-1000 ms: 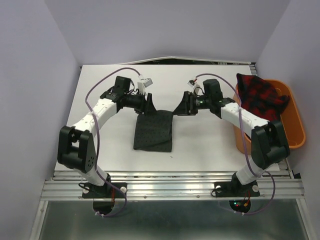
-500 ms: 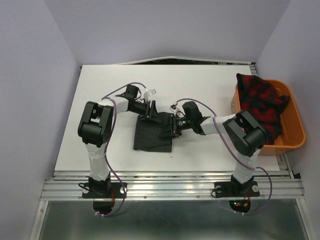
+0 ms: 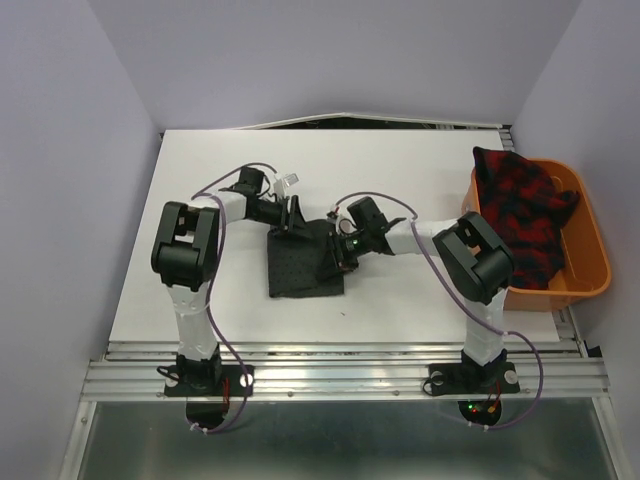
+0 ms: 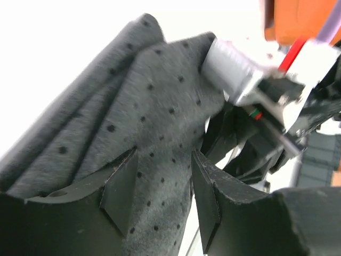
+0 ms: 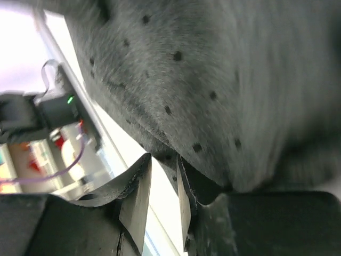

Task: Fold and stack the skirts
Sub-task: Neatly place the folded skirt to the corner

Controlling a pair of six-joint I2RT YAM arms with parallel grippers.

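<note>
Descent had put both grippers on the dark charcoal dotted cloth skirt [image 3: 300,275], flat on the white table [image 3: 200,180]. The right gripper [image 5: 164,160] had narrowed to pinch its right edge; the left gripper [image 4: 162,160] straddled the far edge, grip unconfirmed, so folding was likely starting.

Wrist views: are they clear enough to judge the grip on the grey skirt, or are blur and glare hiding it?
Left wrist: the grey skirt is fairly sharp between the fingers of the left gripper, the table behind is blown out white, and the right arm is blurred. Right wrist: the cloth is too close and in soft focus, with glare at left; the right gripper itself is readable. Top external: even light, sharp.
</note>
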